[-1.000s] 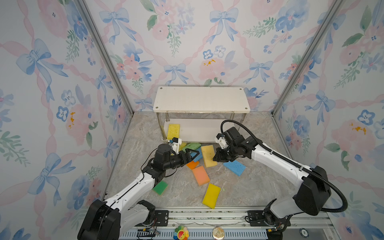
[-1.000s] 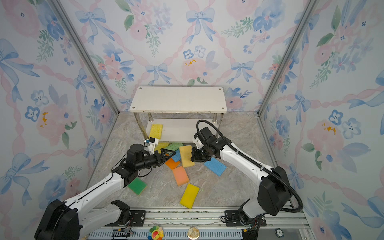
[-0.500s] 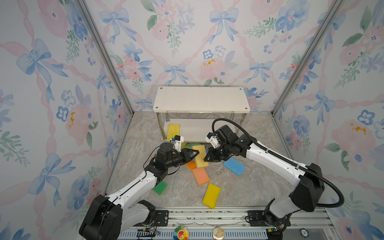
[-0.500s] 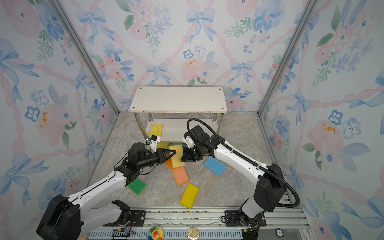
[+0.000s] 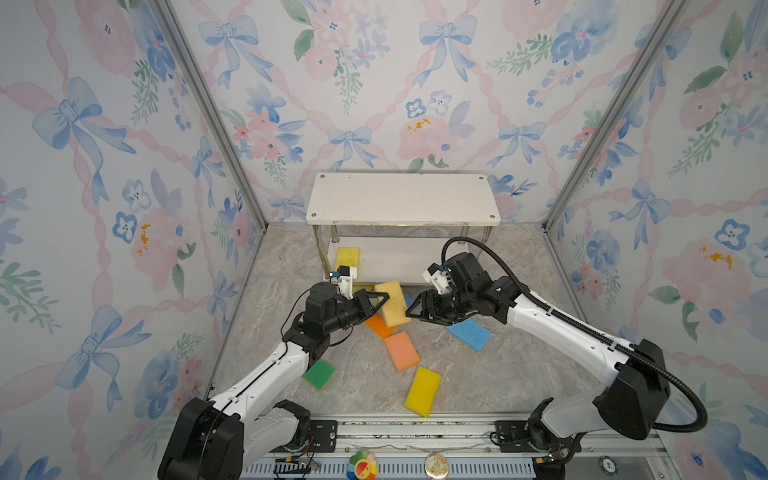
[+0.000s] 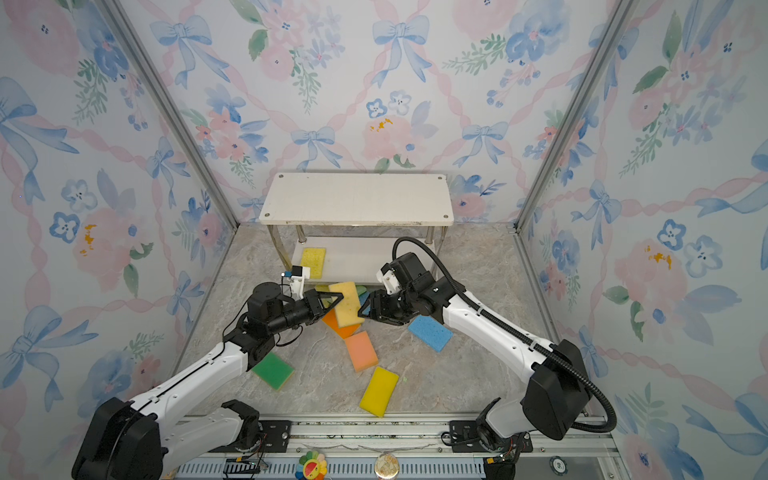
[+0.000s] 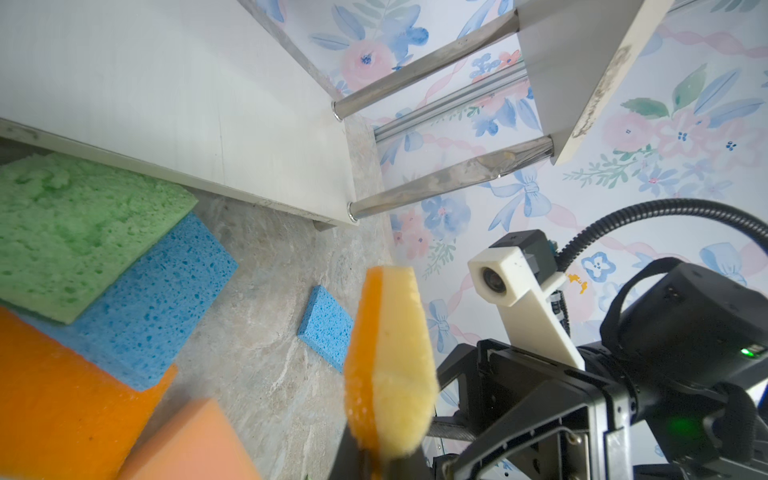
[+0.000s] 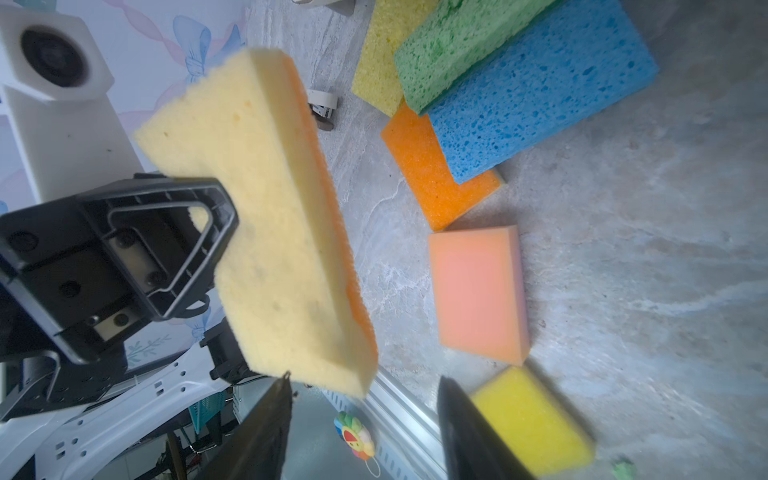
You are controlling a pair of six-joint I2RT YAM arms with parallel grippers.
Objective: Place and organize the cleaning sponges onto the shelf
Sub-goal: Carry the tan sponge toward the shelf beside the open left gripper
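Blue sponge [image 6: 365, 298] (light green sponge [image 6: 360, 288] too) mostly behind the tan-yellow sponge [image 6: 347, 305], both top views.

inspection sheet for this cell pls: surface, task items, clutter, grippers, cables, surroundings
Surface: grey marbled tabletop, no spills seen.
Shelf: top board bare; shelved yellow sponge on lower board.
Sponges on table: orange sponge, peach sponge, bright yellow sponge, dark green sponge, blue sponge; by the shelf, light green sponge overlaps second blue sponge, beside tan-yellow sponge.
Held: pale yellow sponge, orange-backed, off the table.
Clutter: flower toy, round disc on front rail.
Grippers: left gripper shut on pale yellow sponge; right gripper open at its far end.
Cables: black hose loops above right arm.
Surroundings: floral walls, metal frame posts.
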